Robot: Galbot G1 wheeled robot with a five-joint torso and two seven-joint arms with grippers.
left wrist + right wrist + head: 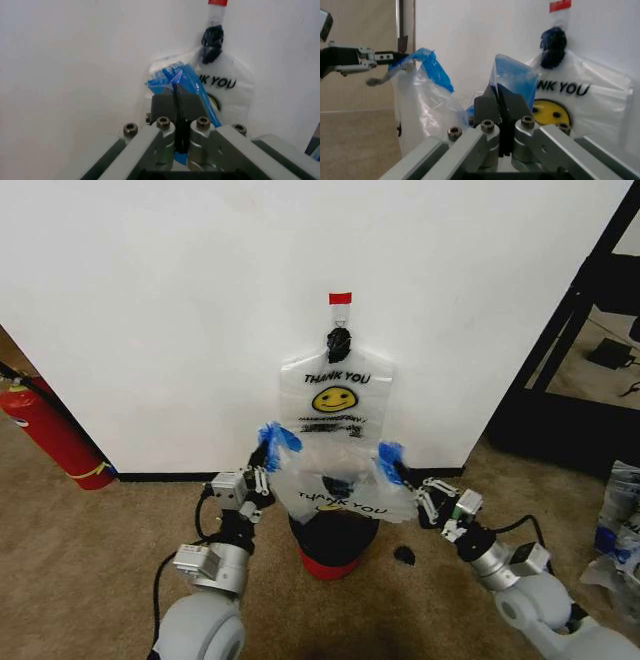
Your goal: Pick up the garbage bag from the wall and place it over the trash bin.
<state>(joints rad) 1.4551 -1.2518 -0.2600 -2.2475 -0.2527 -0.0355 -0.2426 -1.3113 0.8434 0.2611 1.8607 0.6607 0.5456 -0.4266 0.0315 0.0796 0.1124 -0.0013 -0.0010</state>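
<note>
The garbage bag [338,488], see-through with "THANK YOU" lettering, is stretched between my two grippers just above the trash bin [333,538], a black mesh basket with a red base. My left gripper [266,464] is shut on the bag's blue patch [176,80]. On the other side, my right gripper [404,478] is shut on the other blue patch [512,77]. In the right wrist view the left gripper [395,56] holds the bag's far corner. A similar smiley bag [337,395] hangs from the clear hook [340,338] on the wall [180,310], under the red tape tab [341,298].
A red fire extinguisher [48,428] leans at the wall on the left. A black shelf frame [575,330] stands at the right, with plastic packages [622,520] on the carpet below it. A small dark scrap [405,555] lies next to the bin.
</note>
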